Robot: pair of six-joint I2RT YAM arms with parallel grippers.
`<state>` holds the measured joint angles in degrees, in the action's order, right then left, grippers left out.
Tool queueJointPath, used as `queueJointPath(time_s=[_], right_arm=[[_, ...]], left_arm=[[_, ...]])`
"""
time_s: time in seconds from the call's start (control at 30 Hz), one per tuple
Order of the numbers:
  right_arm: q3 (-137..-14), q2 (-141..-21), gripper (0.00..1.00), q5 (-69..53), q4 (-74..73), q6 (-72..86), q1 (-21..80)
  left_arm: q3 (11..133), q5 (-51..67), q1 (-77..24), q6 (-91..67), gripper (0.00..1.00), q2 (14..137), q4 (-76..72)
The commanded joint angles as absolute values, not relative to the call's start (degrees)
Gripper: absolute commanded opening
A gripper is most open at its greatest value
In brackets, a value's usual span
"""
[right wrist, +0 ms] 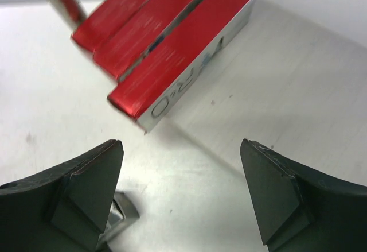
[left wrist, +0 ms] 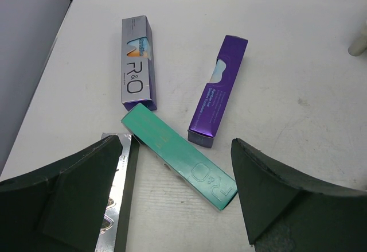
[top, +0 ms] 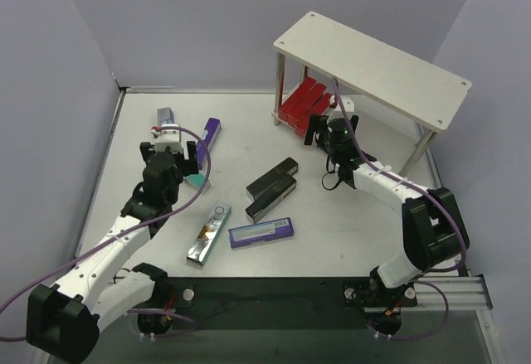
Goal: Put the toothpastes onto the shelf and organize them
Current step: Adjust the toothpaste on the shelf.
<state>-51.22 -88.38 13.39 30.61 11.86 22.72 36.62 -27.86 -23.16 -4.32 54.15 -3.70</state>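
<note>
Shows the right gripper [right wrist: 182,148] with jaws spread and empty, just short of the red cartons [right wrist: 172,57] packed long side to long side under the top board of the shelf [top: 373,65], probably to save room for further rows. Shows the left gripper [left wrist: 175,143] likewise spread and empty, poised over a teal carton [left wrist: 178,154] lying slantwise on the table [top: 348,231] near a silver carton [left wrist: 137,62] and a purple carton [left wrist: 219,91], presumably as the next pick. Leaves two black cartons [top: 272,186] loose at mid-table, well apart from the shelf.
</note>
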Motion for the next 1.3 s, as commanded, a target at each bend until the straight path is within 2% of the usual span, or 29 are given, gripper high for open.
queueJointPath(time_s=[0.0,0.4,0.63,0.77,1.27], right_arm=[[-55.71,-90.87,0.86,2.82,24.26,6.87,23.12],[-67.4,-102.38,0.85,-7.29,17.58,0.53,19.87],[-72.5,-106.08,0.85,-8.52,15.56,-2.28,18.99],[-73.91,-107.4,0.78,-8.61,14.77,-4.13,18.81],[-76.11,-110.04,0.63,-8.35,14.24,-10.1,17.84]], left_arm=[[37.18,-27.86,-23.29,-4.57,0.89,52.91,-6.15],[37.27,-27.51,-23.38,-4.57,0.89,52.47,-5.8],[37.35,-27.51,-23.38,-4.57,0.89,52.38,-5.8],[37.26,-27.42,-23.38,-4.48,0.89,52.47,-5.89],[37.18,-27.51,-23.38,-4.48,0.89,52.47,-6.06]])
